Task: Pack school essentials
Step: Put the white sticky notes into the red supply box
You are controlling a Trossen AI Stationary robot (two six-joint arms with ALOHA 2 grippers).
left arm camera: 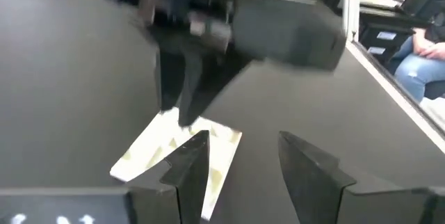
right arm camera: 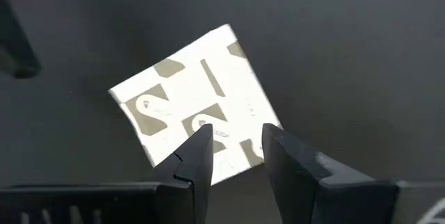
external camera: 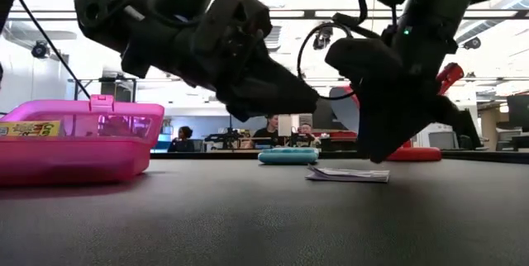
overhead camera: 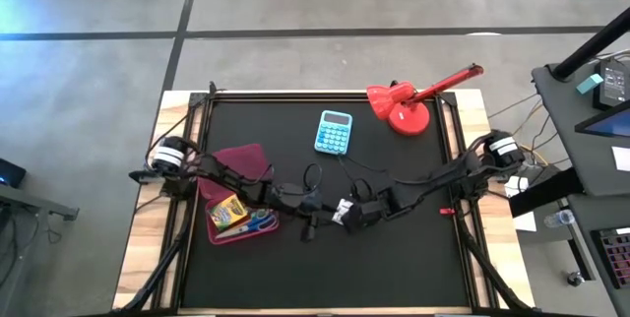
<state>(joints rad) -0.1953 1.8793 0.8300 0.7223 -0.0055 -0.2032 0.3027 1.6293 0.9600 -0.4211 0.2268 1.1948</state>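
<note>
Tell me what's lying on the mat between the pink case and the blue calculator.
Nothing lies there. In the high view, only bare black mat separates the pink case from the blue calculator; the left arm crosses nearby, lower.

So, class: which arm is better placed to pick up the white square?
Right. The right gripper hangs open directly over the white square's edge, fingers straddling it. The left gripper, also open, sits beside it, near the pink case.

arms (overhead camera: 413, 194): black, jointed | cables: black, looped | pincer (right arm camera: 236, 156) fingers: dark, wedge-shaped
</note>
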